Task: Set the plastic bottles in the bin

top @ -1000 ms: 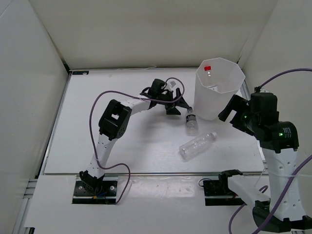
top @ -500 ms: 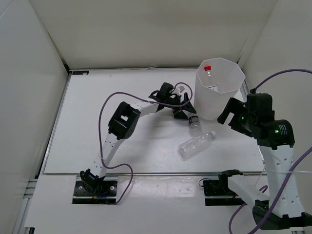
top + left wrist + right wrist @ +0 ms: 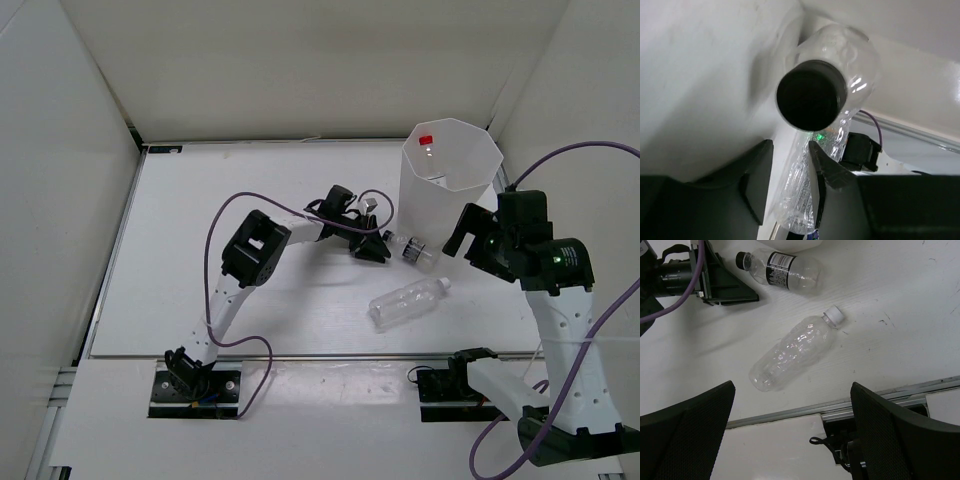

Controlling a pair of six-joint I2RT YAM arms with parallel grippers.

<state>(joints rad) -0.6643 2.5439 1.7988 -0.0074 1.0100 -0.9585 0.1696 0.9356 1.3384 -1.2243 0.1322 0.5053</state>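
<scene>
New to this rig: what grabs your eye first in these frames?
The tall white bin stands at the far right of the table, with something red inside it. Beside its base a black-capped bottle lies on its side, cap toward the part-open left pincer, not gripped. A white-capped clear bottle lies nearer the arms.

We see the black-capped bottle [image 3: 812,95] cap-on and blurred, its label hidden; the plain clear bottle [image 3: 800,200] runs behind the left gripper's [image 3: 790,147] fingers [image 3: 832,172]; the bin's [image 3: 445,210] contents show only as a red speck [image 3: 426,139].
</scene>
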